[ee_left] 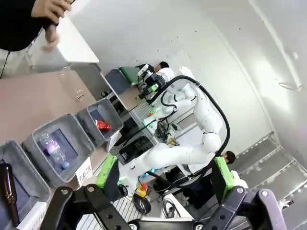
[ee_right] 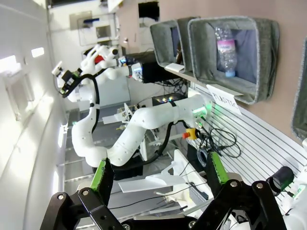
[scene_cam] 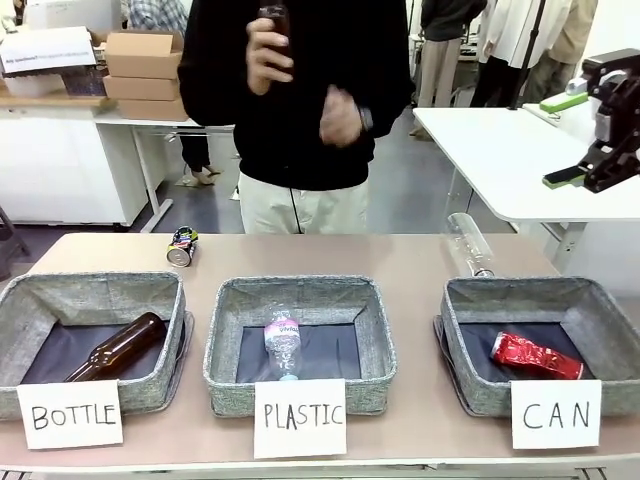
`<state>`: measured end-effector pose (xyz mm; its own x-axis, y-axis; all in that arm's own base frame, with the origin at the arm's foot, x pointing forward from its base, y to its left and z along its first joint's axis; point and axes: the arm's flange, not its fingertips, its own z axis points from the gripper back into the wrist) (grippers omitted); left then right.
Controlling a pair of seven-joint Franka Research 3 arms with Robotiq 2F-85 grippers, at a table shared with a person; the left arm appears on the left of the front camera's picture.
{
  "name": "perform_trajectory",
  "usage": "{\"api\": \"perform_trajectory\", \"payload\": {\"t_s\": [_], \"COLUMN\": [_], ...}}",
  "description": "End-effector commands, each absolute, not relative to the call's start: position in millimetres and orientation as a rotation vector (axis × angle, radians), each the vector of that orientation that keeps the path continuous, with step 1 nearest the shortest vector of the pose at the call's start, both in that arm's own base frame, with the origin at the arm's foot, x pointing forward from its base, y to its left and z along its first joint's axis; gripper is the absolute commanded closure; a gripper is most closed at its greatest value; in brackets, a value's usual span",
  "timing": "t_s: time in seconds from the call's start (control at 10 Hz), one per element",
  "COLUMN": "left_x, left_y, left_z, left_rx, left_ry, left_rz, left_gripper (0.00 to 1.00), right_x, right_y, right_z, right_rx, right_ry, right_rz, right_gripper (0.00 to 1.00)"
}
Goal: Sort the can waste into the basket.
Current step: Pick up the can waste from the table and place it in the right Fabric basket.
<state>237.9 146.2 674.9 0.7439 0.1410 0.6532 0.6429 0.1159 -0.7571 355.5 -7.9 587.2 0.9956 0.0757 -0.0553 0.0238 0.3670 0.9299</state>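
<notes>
**Tabletop: black can at left, CAN basket at right**

Tan tabletop [scene_cam: 330,255] carries three grey baskets in a row along our side, with the CAN basket [scene_cam: 520,287] at the right end. A shiny red can [scene_cam: 535,355], crushed flat, already lies on its dark floor. The black can [scene_cam: 182,246] sits on the bare tabletop just behind the far right corner of the BOTTLE basket [scene_cam: 95,280], well apart from its goal. It is small and dented, with multicoloured print, and its silver end is turned toward us, so we judge that its long axis runs roughly front to back. We judge our left arm the nearer one. Our right jaws hang high at the right edge, beyond the CAN basket, green pads [scene_cam: 565,101] spread wide and holding nothing. Our left jaws are likewise wide open and empty, pads [ee_left: 106,172] well apart
</notes>
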Motion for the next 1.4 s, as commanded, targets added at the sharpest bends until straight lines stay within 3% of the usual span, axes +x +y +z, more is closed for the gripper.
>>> {"api": "perform_trajectory", "payload": {"t_s": [0.0,0.9,1.1,1.3], "left_x": [231,234,260,317], "left_y": [156,152,130,91], "left_z": [675,674,680,679], "left_rx": [-1.413,-1.428,-1.227,-0.952], "left_ry": [-0.698,-0.699,-0.651,-0.477], "left_rz": [-0.447,-0.414,-0.344,-0.321], "left_gripper": [0.00,0.00,0.00,0.00], "right_x": [355,355,355,355], "right_y": [-9,-9,-9,-9], "right_z": [590,590,590,590], "right_rx": [1.194,1.194,1.194,1.194], "right_ry": [0.095,0.095,0.095,0.095], "right_rz": [0.045,0.045,0.045,0.045], "right_gripper": [0.00,0.00,0.00,0.00]}}
